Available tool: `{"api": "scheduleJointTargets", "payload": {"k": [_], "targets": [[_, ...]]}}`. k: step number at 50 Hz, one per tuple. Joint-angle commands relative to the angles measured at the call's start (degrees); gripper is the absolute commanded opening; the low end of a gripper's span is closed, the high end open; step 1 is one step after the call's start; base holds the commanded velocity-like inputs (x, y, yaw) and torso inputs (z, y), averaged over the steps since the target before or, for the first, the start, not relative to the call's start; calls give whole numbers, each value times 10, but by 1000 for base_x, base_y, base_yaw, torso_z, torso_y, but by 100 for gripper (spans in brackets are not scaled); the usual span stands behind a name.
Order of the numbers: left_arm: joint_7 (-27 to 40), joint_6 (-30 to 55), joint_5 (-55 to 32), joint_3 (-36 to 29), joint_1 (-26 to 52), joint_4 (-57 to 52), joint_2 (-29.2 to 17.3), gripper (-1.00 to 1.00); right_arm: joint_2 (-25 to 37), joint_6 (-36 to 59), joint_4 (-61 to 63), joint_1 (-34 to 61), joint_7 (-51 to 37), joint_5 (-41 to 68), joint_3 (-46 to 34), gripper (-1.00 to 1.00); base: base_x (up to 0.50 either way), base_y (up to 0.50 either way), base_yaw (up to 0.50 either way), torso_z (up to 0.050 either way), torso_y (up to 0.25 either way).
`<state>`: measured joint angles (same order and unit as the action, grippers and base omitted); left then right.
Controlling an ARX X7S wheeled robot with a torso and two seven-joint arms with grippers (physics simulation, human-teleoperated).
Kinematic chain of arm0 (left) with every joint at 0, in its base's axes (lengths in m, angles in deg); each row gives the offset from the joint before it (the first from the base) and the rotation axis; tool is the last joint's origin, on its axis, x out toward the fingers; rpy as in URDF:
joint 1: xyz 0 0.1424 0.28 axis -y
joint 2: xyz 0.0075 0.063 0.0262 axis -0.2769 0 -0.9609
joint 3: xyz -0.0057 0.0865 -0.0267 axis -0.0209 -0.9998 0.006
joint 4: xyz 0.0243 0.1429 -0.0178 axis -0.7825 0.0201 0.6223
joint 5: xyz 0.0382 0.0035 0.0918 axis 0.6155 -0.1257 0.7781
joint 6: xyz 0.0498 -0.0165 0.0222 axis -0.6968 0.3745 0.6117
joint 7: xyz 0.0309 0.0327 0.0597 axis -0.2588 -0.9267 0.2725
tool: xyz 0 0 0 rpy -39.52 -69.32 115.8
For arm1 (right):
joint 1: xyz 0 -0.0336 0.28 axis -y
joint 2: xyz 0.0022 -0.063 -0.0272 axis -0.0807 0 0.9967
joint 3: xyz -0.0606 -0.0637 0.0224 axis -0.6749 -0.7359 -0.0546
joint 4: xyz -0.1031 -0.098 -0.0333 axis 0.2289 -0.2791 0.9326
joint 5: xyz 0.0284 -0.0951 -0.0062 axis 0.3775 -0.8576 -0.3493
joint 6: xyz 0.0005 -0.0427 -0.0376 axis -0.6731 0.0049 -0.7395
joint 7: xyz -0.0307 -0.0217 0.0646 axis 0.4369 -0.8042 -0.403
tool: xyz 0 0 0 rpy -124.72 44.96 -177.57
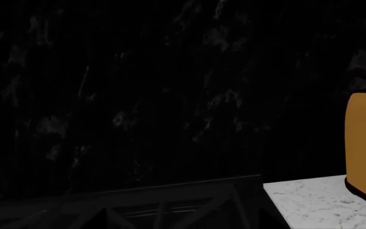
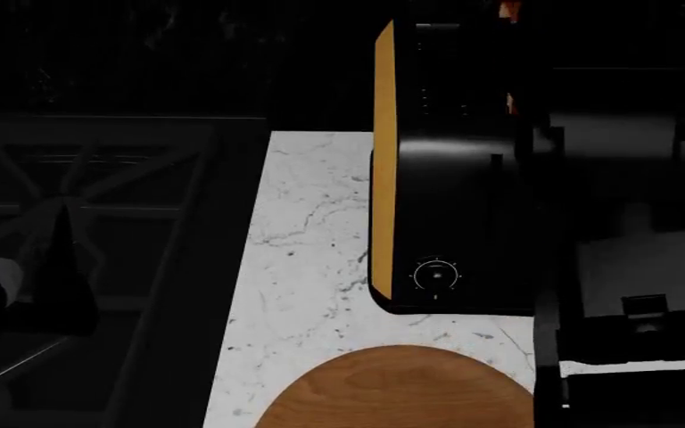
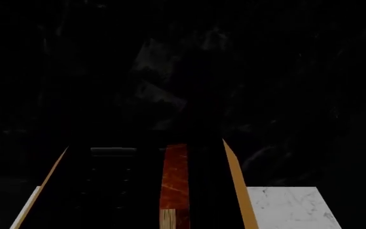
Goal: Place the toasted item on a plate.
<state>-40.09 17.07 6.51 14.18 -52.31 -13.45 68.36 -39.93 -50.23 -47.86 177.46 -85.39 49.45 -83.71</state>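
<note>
We are at the pick-up step: the right arm (image 2: pixel 610 169) hangs over the toaster (image 2: pixel 444 178) on the marble counter (image 2: pixel 301 294), with the plate (image 2: pixel 396 388) in front of it bare, so next we judge the gripper must reach the slot and take the toast. That toast (image 3: pixel 175 176), a thin reddish-orange-crusted slice with a pale end, stands upright in the toaster's slot. We cannot tell how the right fingers stand, and the left gripper's fingers are apart.
</note>
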Motion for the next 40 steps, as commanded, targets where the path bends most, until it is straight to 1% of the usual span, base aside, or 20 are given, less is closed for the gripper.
{"api": "scheduleJointTargets", "payload": {"k": [1,10,20,27,40], "targets": [[2,1,-2,-1,3,0,-1,100,-7,-16,-30,8,6,-13,0,-100,0,0,0,0,0],[4,1,-3,-1,3,-1,-2,100,-1,-7,-1,7,-1,-12,3,-100,0,0,0,0,0],[5,2,-4,-2,2,-4,-4,100,22,63,134,-20,-21,2,9,-100,0,0,0,0,0],[5,3,-4,-5,4,-4,-4,100,38,111,216,-22,-37,13,16,-100,0,0,0,0,0],[7,6,-6,-7,8,-5,-4,100,41,129,257,-7,-40,18,15,-100,0,0,0,0,0]]}}
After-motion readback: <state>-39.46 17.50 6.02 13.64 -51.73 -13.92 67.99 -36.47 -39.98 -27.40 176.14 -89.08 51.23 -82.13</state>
